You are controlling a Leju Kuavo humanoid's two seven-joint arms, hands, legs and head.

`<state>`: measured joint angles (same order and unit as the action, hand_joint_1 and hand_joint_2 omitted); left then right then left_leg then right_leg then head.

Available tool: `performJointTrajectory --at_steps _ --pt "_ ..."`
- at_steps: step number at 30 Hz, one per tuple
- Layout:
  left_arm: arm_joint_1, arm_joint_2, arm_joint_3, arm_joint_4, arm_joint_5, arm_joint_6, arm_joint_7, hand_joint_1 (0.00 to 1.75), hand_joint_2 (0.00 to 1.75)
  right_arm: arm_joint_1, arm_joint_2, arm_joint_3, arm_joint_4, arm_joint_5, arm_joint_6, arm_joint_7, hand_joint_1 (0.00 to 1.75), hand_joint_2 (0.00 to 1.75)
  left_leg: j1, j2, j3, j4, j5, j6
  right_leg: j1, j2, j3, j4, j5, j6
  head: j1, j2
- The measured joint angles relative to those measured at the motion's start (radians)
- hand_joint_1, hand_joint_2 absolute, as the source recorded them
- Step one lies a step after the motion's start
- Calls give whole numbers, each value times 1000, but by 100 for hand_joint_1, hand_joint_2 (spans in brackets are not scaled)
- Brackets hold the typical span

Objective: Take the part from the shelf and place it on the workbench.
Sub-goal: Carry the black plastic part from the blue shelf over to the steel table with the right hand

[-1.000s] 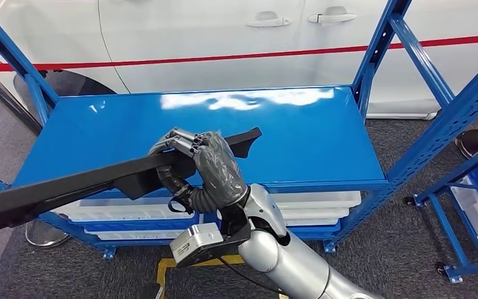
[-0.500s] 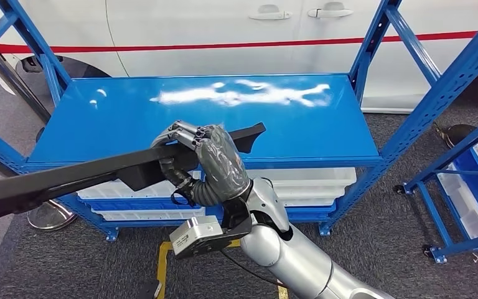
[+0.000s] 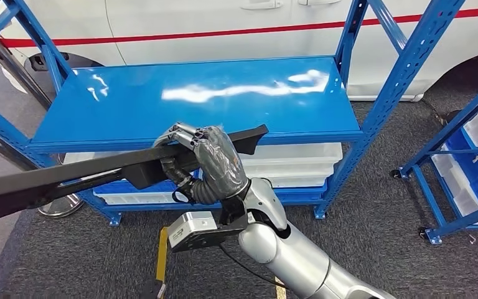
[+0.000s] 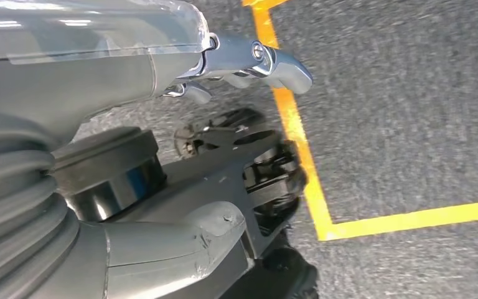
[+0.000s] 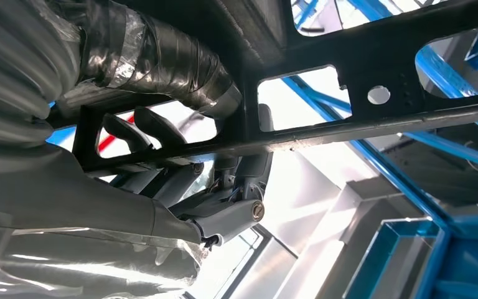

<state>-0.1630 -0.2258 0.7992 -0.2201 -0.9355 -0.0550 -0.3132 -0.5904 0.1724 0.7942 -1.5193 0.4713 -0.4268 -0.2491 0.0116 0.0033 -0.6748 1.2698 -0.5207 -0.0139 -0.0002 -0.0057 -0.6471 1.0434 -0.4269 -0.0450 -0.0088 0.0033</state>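
Observation:
In the head view my right hand [image 3: 208, 159] grips a long black part [image 3: 68, 177] near its right end. The part runs from the picture's left edge across to a tip just past the hand. It hangs in the air in front of the blue shelf [image 3: 224, 93], whose top board is bare. Seen from the right wrist, the part [image 5: 373, 118] is a black frame with cut-outs, and my right hand's fingers [image 5: 224, 205] are wrapped around its bar. My left hand [image 4: 162, 124] hangs over the grey carpet with its thumb and fingers apart and nothing in it.
A white car [image 3: 180, 25] with a red stripe stands behind the shelf. White bins [image 3: 292, 165] fill the shelf's lower level. A second blue rack [image 3: 467, 162] stands at the right. Yellow floor lines [image 4: 299, 143] cross the carpet, and a round metal base [image 3: 56, 205] sits at the left.
The whole picture has shifted, so the camera has moved: the shelf now sits higher and farther off. The part stays in my right hand, and its left end has come into view.

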Motion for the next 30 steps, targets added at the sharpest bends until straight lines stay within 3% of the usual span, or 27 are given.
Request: performJointTrajectory --at_steps 1,3,5,7,8,9,11,12,13,14,16,18,19,20,22,23,24,27,28,29,30 --pt "-1 0 0 0 0 0 0 0 175 0 1 0 1 0 0 0 175 175 -4 -1 53 -62 17 11 2 0 -11 1 10 0 0 0" --pt "-5 2 0 0 0 -1 0 0 175 -1 3 0 2 2 -1 1 175 175 -13 -1 158 -206 11 31 5 0 -23 0 30 6 0 0" --pt "-8 3 0 0 0 -1 0 0 175 -3 8 0 3 4 -2 2 175 175 -21 -1 195 -275 0 41 1 -1 -25 -9 50 17 0 0" --pt "-9 2 0 0 -1 -3 0 0 175 -4 11 0 5 7 -3 3 175 175 -19 2 186 -294 29 49 -2 0 -28 -17 59 29 0 0" --pt "-10 2 0 0 -2 -4 1 0 175 -5 12 0 6 10 -4 4 175 175 -16 4 179 -305 45 55 -2 2 -36 -7 37 33 0 0" --pt "-11 2 0 0 -3 -4 1 0 175 -6 13 0 7 12 -4 5 175 175 -12 7 169 -313 63 59 -2 3 -46 21 -2 37 1 0" --pt "-12 2 0 0 -5 -5 2 0 175 -8 13 0 9 16 -5 6 175 175 -11 8 136 -314 92 63 -6 5 -74 130 -106 44 1 0" --pt "-11 2 0 0 -5 -5 2 0 175 -7 13 0 11 17 -6 6 175 175 -10 9 117 -311 105 61 -9 5 -83 191 -137 49 1 0" --pt "-11 2 0 0 -6 -6 2 0 175 -7 13 0 13 19 -6 6 175 175 -10 9 96 -306 117 58 -12 5 -85 237 -142 54 1 0" --pt "-10 2 0 0 -6 -6 2 0 175 -6 13 0 15 21 -8 7 175 175 -8 10 76 -299 127 54 -15 5 -75 257 -126 58 1 0" --pt "-10 2 -1 0 -6 -8 2 0 175 -6 13 0 17 29 -11 8 175 175 -3 11 34 -277 144 43 -23 4 -4 201 -73 66 1 0" --pt "-9 3 -1 0 -7 -8 2 0 175 -4 15 0 17 38 -15 8 175 175 -2 9 1 -253 156 30 -23 6 90 79 -86 67 0 0" --pt "-8 3 -1 0 -7 -9 2 0 175 -1 18 0 17 42 -18 7 175 175 -3 9 -7 -244 161 24 -22 7 117 36 -105 62 0 0" --pt "-6 4 -1 0 -8 -9 1 0 175 2 20 0 16 46 -21 7 175 175 -3 8 -12 -241 169 18 -18 9 128 15 -118 55 -1 0" --pt "-1 5 -1 0 -9 -10 0 0 175 7 22 0 16 52 -25 5 175 175 1 6 -17 -241 180 7 -16 8 114 11 -105 35 -1 0" --pt "2 6 -1 0 -10 -10 0 0 175 9 23 0 17 53 -27 5 175 175 3 5 -24 -234 166 2 -16 7 104 10 -93 25 -1 0" --pt "5 7 -1 0 -10 -10 -1 0 175 11 24 0 17 54 -27 5 175 175 5 4 -34 -210 131 -3 -18 5 91 8 -80 16 -1 0" --pt "9 9 -1 0 -12 -11 -1 0 175 18 27 0 17 55 -28 5 175 175 7 3 -70 -39 -19 -14 -16 4 44 8 -40 5 -1 0" --pt "9 9 -1 0 -13 -11 -1 0 175 20 27 0 18 55 -28 5 175 175 7 3 -73 16 -36 -15 -15 3 27 9 -27 5 -1 0" --pt "9 10 -1 0 -14 -11 -1 0 175 23 27 0 18 55 -28 5 175 175 7 3 -63 46 -29 -14 -13 2 10 9 -15 6 -1 0" --pt "9 10 -1 0 -15 -12 -1 0 175 26 27 0 18 55 -28 5 175 175 6 3 -37 42 -5 -10 -11 2 -6 10 -3 7 -1 0"
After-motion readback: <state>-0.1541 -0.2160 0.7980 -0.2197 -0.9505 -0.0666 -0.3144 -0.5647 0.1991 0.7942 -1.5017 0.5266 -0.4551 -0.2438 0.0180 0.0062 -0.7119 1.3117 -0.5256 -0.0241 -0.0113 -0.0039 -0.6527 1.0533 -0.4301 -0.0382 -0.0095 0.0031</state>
